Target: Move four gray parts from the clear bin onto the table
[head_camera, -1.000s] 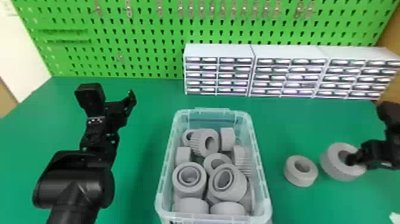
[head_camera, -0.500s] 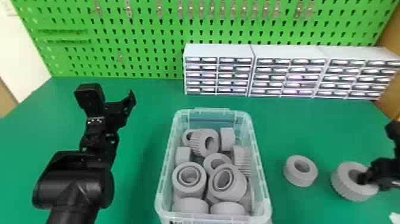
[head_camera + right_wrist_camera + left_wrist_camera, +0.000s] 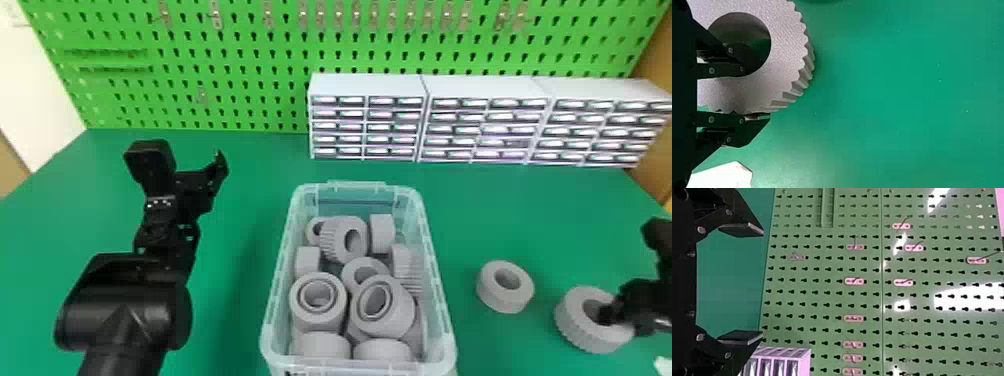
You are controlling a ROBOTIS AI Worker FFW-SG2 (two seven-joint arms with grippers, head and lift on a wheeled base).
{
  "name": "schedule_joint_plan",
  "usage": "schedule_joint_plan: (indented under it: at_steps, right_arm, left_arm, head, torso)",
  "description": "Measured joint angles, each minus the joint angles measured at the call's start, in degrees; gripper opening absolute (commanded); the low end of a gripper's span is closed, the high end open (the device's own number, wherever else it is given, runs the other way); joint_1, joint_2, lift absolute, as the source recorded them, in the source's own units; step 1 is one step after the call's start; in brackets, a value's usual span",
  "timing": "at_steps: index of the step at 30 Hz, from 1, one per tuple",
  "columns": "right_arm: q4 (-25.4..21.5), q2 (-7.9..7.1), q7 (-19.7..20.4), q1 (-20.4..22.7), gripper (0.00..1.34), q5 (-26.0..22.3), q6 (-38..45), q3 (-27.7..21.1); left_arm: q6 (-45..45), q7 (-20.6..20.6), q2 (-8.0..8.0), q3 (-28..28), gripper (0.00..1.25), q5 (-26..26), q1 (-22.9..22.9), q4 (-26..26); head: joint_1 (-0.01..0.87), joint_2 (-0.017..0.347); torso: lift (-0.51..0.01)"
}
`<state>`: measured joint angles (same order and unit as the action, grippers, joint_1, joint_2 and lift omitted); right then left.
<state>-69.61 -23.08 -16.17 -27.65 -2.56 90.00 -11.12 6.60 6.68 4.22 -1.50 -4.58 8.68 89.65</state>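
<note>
Just off three o'clock, reading the bin as the middle of the dial, we've got the action: the right gripper (image 3: 619,321) has a toothed gray ring (image 3: 574,326), pinched by its wall. Look at the right wrist view, what a grip: one finger down the hole, the other tight against the teeth outside, the ring's thickness between them! It's low at the table (image 3: 240,225), though whether it touches the green top, I can't tell.

Straight at three, between bin and toothed ring, sits a plain gray ring (image 3: 492,296), flat on the table, hole facing up, clear of both.

And at the centre of it all, the clear bin (image 3: 357,369), packed with a jumble of gray parts (image 3: 392,322)! Rings are stacked at its six o'clock end, ribbed ones lean toward twelve, some upright, some tilted.

Over at ten o'clock, the left gripper (image 3: 195,180) hangs out beyond the bin, its claw spread wide with nothing between the fingers. Backing the scene, drawer cabinets (image 3: 367,86) stretch from twelve round to two, and the green pegboard (image 3: 250,90) rises behind them, dotted with metal hooks.
</note>
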Motion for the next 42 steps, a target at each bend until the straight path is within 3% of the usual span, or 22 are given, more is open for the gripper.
schedule_joint_plan:
  at_steps: [3, 11, 26, 42]
  right_arm:
    - [0.0, 0.13, -0.01, 0.04, 0.65, 0.15, 0.0, -0.03]
    - [-0.01, 0.31, 0.0, -0.24, 0.86, 0.09, 0.0, 0.65]
    - [-1.66, -0.07, 0.0, -1.68, 0.87, -0.07, 0.0, 3.08]
    - [-7.53, 0.26, -0.01, -4.06, 0.87, -2.15, 0.0, 6.43]
  left_arm:
    - [-0.05, 0.07, 0.0, -0.01, 0.91, -0.05, -0.05, 0.0]
    - [-0.09, 0.09, 0.0, -0.07, 0.91, -0.08, -0.24, 0.0]
    - [-0.18, 0.09, 0.0, -0.13, 0.9, -0.13, -0.5, 0.0]
    - [-0.18, 0.09, 0.0, -0.33, 0.9, -0.17, -0.66, 0.0]
  head:
    - [0.693, 0.072]
    - [0.693, 0.072]
    - [0.693, 0.072]
    - [0.693, 0.072]
  torso:
    - [-0.052]
    - [-0.052]
    - [-0.052]
    - [-0.052]
